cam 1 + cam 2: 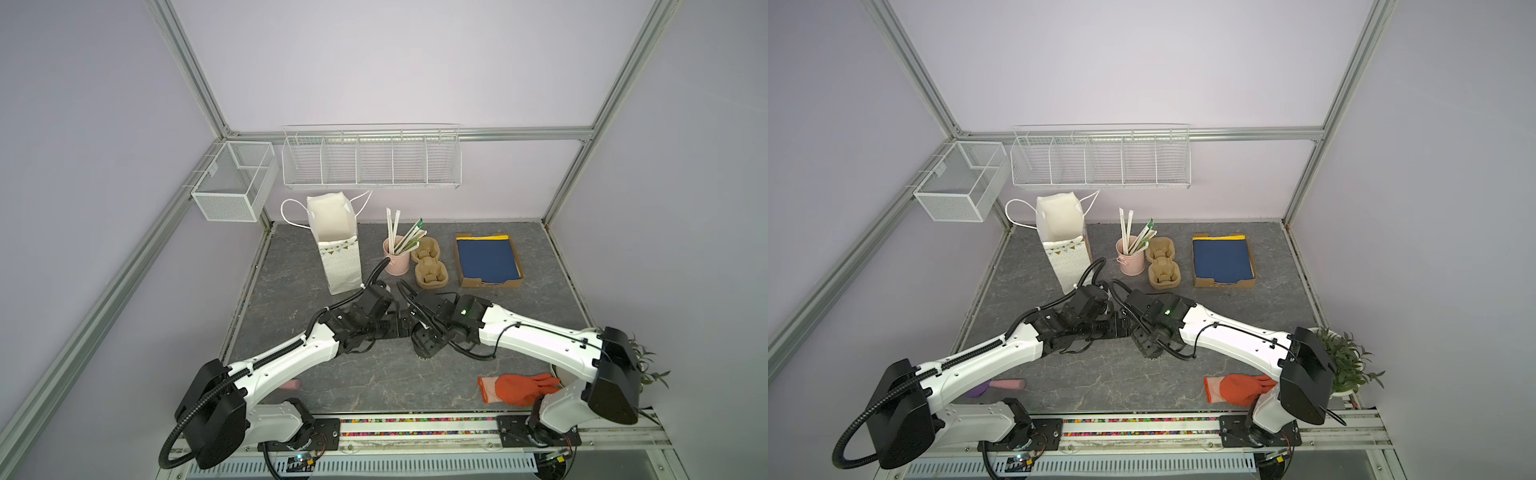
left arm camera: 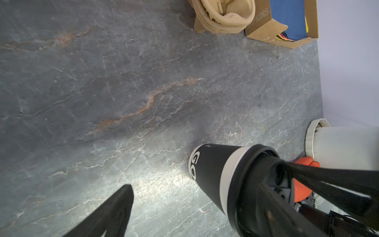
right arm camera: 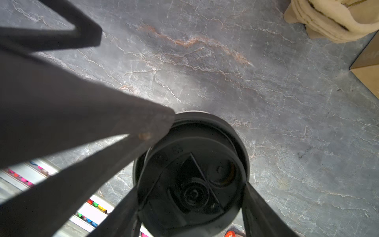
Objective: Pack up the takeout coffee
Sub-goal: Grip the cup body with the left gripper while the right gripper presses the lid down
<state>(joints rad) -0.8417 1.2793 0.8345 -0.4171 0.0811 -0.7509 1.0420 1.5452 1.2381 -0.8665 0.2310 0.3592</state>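
Note:
The takeout coffee (image 2: 213, 170), a black paper cup with white lettering and a black lid (image 3: 190, 164), stands upright on the grey stone tabletop near the middle; in both top views only a dark bit of it (image 1: 424, 354) shows under the wrists. My right gripper (image 3: 190, 197) comes down from above and is shut on the lid, one finger on each side of the rim. My left gripper (image 3: 131, 78) is open beside the cup. One of its fingertips (image 3: 162, 123) rests against the lid's edge and the other (image 2: 121, 201) stands apart over bare table.
An open white paper bag (image 1: 336, 249) stands at the back left. Next to it are a pink cup of straws (image 1: 395, 259), brown pulp carriers (image 1: 430, 272) and a napkin box (image 1: 488, 259). An orange glove (image 1: 515, 388) and a plant (image 1: 1345, 361) lie front right.

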